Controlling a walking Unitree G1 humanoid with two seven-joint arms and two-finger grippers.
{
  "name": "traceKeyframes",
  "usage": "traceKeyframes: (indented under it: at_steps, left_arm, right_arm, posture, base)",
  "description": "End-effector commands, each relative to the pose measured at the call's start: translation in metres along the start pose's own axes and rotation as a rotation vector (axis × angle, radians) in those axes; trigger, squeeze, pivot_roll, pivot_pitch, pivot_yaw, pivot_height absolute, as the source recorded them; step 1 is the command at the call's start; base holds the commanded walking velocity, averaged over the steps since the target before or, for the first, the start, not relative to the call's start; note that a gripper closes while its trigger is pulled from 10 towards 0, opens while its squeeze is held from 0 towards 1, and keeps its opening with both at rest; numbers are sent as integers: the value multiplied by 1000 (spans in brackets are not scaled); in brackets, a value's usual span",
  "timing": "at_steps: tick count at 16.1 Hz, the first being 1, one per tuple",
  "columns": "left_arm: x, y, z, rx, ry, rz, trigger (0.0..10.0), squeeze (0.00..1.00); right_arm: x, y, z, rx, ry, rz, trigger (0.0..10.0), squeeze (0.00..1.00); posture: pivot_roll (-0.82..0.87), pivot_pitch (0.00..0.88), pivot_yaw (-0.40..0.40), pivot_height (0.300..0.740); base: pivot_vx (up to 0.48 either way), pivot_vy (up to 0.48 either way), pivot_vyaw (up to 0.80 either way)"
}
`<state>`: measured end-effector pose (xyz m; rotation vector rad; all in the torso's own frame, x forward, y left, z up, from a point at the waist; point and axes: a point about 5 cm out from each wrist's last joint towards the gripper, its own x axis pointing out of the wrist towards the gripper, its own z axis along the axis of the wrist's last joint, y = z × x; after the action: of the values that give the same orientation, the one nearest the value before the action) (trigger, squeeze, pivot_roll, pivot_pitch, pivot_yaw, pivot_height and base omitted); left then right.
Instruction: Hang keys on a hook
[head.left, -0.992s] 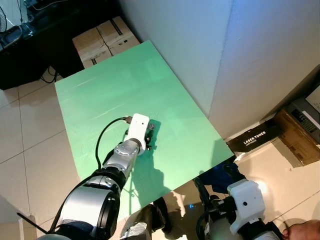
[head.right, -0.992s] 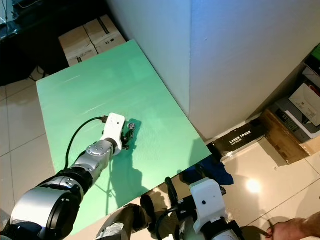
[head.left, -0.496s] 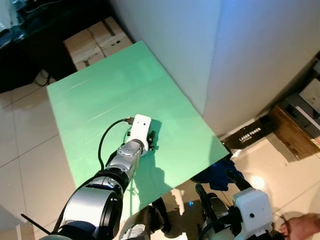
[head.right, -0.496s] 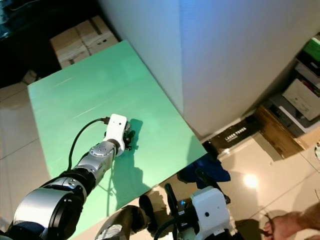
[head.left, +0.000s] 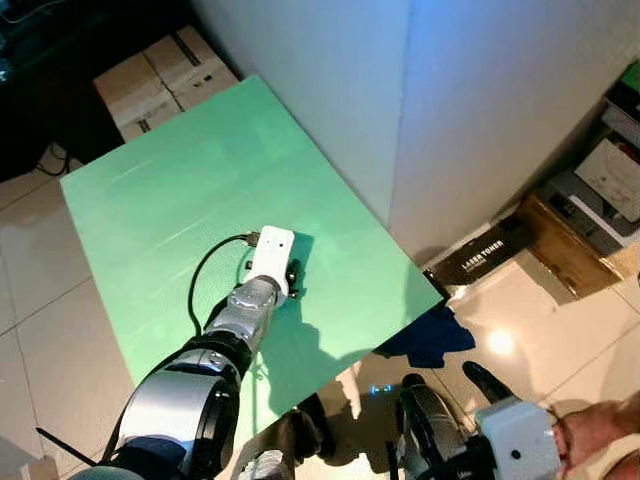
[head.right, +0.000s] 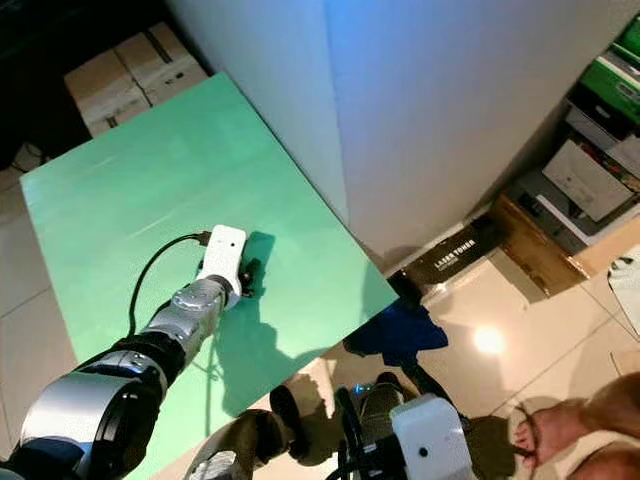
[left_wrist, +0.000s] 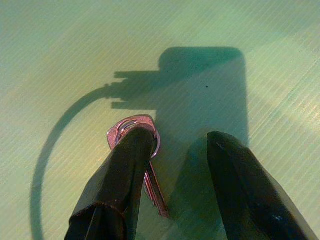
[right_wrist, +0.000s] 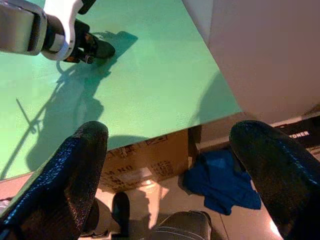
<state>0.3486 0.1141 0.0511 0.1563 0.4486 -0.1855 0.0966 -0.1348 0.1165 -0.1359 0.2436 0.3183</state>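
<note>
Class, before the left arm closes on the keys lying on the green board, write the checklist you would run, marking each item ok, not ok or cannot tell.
1. Left pincer open: ok, its two black fingers stand apart.
2. Keys between the fingers: not ok, one finger lies over the key ring and the keys sit at that finger, not in the middle of the gap.
3. Keys flat on the green board: ok, they rest on its surface.
4. Hook located: cannot tell, none can be made out on the wall.
5. Right pincer out of the way: ok, open and low past the board's near edge.
6. Person's foot close to the right arm: not ok.
</note>
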Motion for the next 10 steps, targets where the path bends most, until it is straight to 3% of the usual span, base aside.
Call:
traceKeyframes:
  at_steps: [1,2,3,10]
  left_arm:
    - [-4,9,-21,-18,79,36,4353,0]
    - [-4,9,-21,-18,82,40,2667,0]
    - [-5,13,-24,-40,90,53,0,0]
    - [-22,35,-72,-86,192,98,0,0]
  right_arm:
    - [-4,2,0,6,16,0,10000,0]
    - [-4,2,0,6,16,0,10000,0]
    - [-4,2,1,6,16,2,10000,0]
    - [3,5,13,19,-4,19,10000,0]
  posture:
    - [-530,368,220,740]
    - [-529,367,219,740]
    - [-528,367,216,740]
    - [-470,351,220,740]
  base:
    - [0,0,0]
    - [0,0,0]
    - [0,0,0]
    - [0,0,0]
